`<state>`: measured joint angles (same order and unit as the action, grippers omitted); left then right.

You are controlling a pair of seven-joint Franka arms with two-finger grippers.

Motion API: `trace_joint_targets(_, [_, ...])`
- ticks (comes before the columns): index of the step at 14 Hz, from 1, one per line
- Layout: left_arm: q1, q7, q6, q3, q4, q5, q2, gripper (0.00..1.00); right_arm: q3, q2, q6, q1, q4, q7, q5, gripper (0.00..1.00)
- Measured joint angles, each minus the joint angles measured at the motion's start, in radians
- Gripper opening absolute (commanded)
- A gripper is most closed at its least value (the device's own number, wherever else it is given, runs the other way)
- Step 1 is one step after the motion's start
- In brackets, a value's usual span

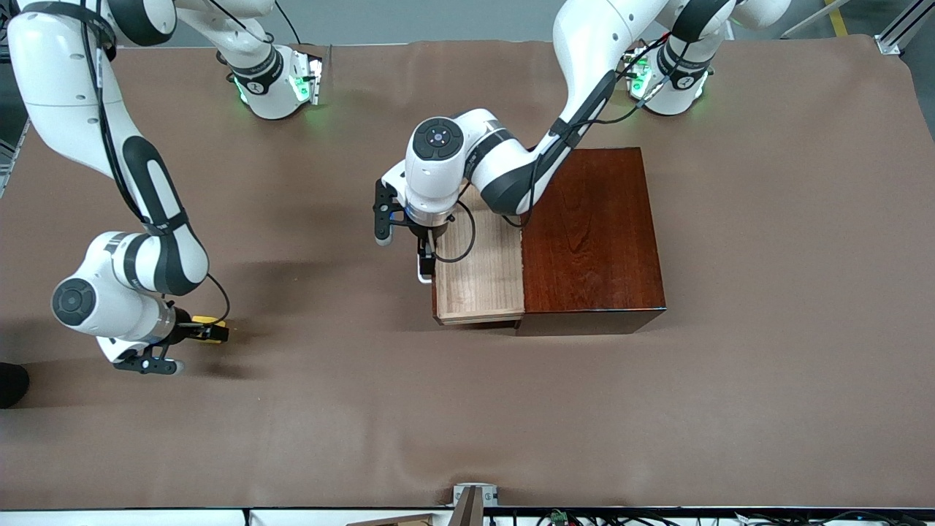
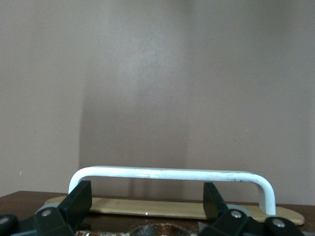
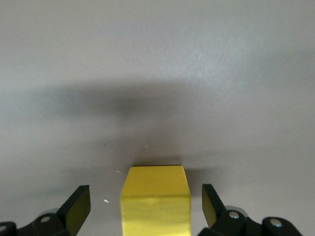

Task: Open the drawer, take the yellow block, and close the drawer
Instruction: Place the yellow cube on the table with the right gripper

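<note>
Nearest the front camera, toward the right arm's end of the brown cloth-covered table (image 1: pixel 657 409), the right gripper (image 1: pixel 212 332) is down at the cloth around the small bright yellow cube (image 1: pixel 215 321). Its black fingers (image 3: pixel 78 204) are spread apart, with clear gaps on both sides of the cube, so the cube sits released on the table between them.

Farther from that camera, near the table's middle, the light-wood drawer tray (image 1: pixel 482 274) stands pulled out of the glossy dark reddish-brown wooden box (image 1: pixel 592 241), toward the right arm's end. The tray's inside shows bare wood.

At the drawer's front, the left gripper (image 1: pixel 426 256) is at the white U-shaped bar handle (image 2: pixel 167 174). Its fingers (image 2: pixel 78 201) are parted, one at each side under the bar, clasping nothing. The left arm reaches over the box and tray from its base.
</note>
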<state>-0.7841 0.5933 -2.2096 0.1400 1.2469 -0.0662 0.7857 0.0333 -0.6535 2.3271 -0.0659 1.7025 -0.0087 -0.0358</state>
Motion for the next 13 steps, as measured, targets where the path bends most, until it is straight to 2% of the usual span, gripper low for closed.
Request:
trace_joint_targets(7, [-0.011,0.001,0.136,-0.026,-0.042,-0.019,0.001,1.00,-0.001,0.144,-0.185,0.000,-0.017,-0.001,0.000,1.00])
trace_joint_targets(13, [-0.025,0.031,0.196,-0.036,-0.045,-0.056,0.001,1.00,-0.001,0.260,-0.308,0.000,-0.022,-0.001,0.000,1.00])
